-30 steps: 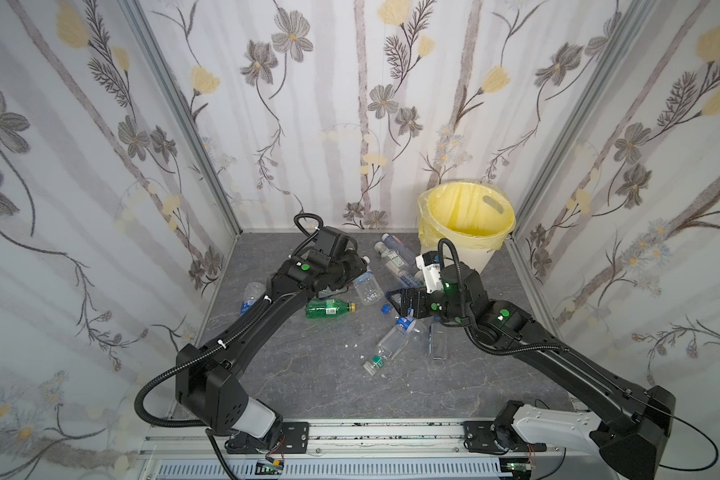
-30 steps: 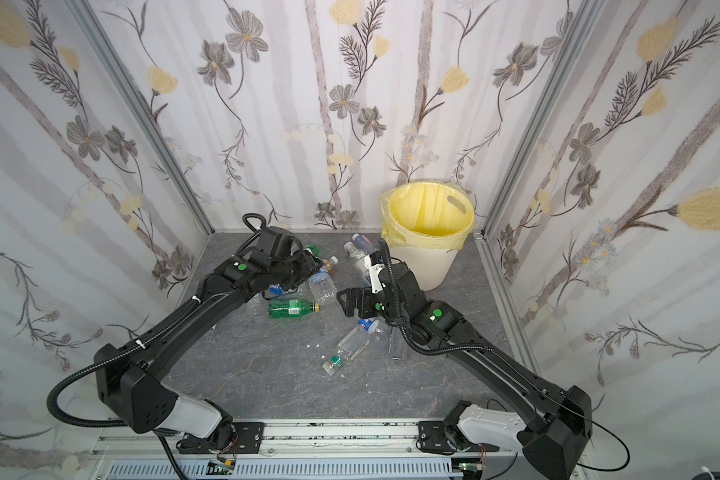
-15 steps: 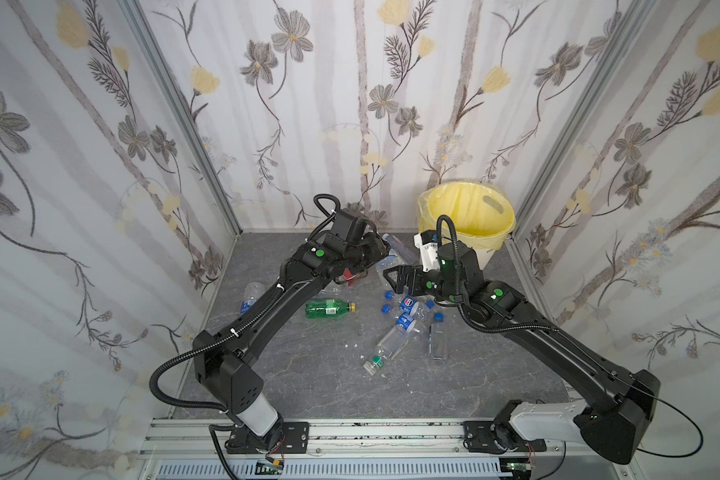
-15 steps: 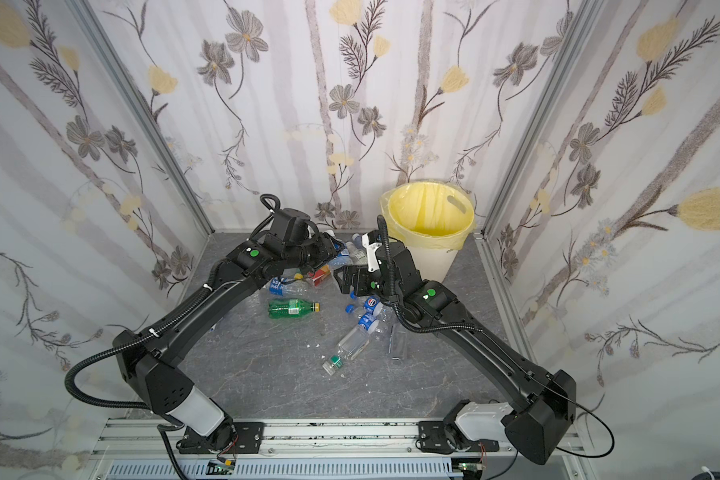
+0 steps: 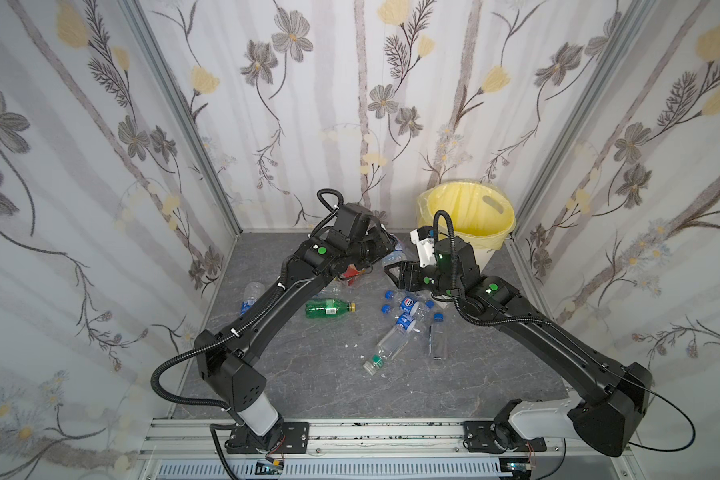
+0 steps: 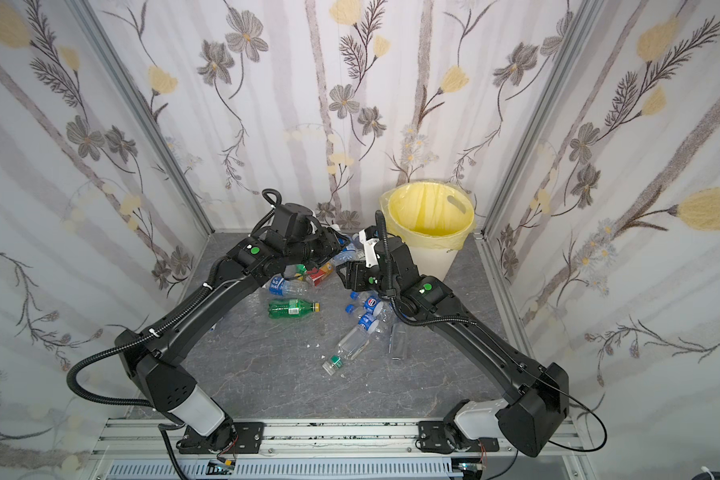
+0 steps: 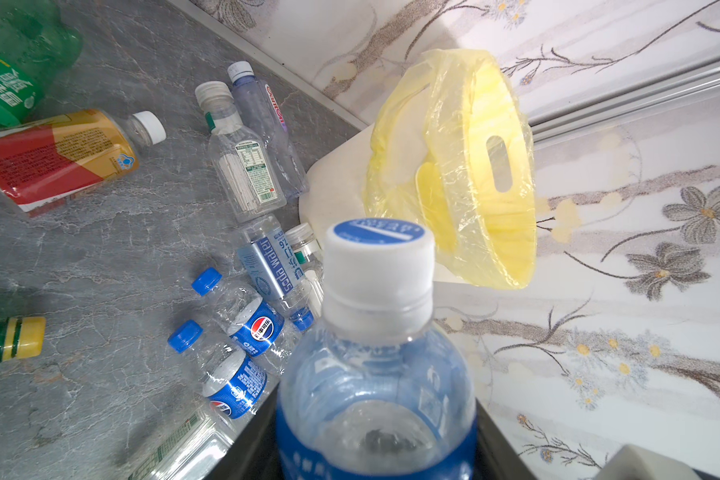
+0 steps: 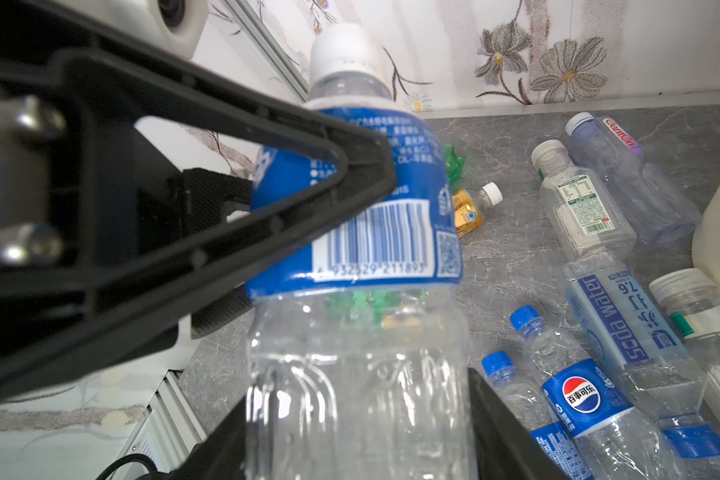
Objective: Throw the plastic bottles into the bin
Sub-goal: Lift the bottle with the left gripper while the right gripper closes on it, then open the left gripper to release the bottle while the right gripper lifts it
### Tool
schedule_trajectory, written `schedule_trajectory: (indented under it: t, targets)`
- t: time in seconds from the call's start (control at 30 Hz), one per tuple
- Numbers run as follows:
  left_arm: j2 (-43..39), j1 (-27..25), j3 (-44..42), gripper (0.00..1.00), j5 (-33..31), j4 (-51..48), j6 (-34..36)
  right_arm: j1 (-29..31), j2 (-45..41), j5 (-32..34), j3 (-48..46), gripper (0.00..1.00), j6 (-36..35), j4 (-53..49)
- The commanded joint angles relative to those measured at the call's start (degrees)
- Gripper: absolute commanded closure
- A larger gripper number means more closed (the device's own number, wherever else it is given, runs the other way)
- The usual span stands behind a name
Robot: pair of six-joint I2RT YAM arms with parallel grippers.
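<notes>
While both top views mostly hide it, the wrist views show a clear ribbed blue-labelled bottle (image 8: 358, 332), off the counter (image 7: 100, 249) near the crinkly-bagged bin (image 7: 491, 166). Left gripper (image 5: 385, 251) is clamped high on it, right gripper (image 8: 356, 407) gripping its see-through lower half.

lab booth: floral panels (image 5: 350, 104), aluminium rail (image 5: 383, 434)

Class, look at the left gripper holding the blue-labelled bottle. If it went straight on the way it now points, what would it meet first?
Probably the bin. Past the blue-labelled bottle in the left gripper, the bag-lined rim lies dead ahead, though depth is unclear.
</notes>
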Motion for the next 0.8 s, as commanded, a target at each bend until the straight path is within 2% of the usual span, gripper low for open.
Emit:
schedule_trajectory:
  t: [0.0, 0.13, 0.23, 0.53, 0.77]
  targets:
    - [-0.36, -0.1, 0.56, 0.45, 0.29, 0.59, -0.54, -0.04, -0.27, -0.37, 0.12, 0.38, 0.54, 2.22]
    - [-0.75, -0.15, 0.59, 0.28, -0.22, 0.59, -0.61, -0.12, -0.98, -0.14, -0.17, 0.44, 0.54, 2.19]
    - [-1.26, 0.05, 0.75, 0.01, -1.07, 0.51, -0.35, -0.29, -1.29, 0.34, -0.04, 0.44, 0.53, 1.67]
    - [-2.47, 1.57, 3.27, 0.0, -2.06, 0.43, 0.41, -3.47, -3.25, 3.98, 0.68, 0.47, 0.56, -2.59]
    - [-0.18, 1.27, 9.46, 0.0, -1.28, 0.47, 3.68, -8.31, -4.25, 9.43, 7.02, 0.47, -0.54, -9.34]
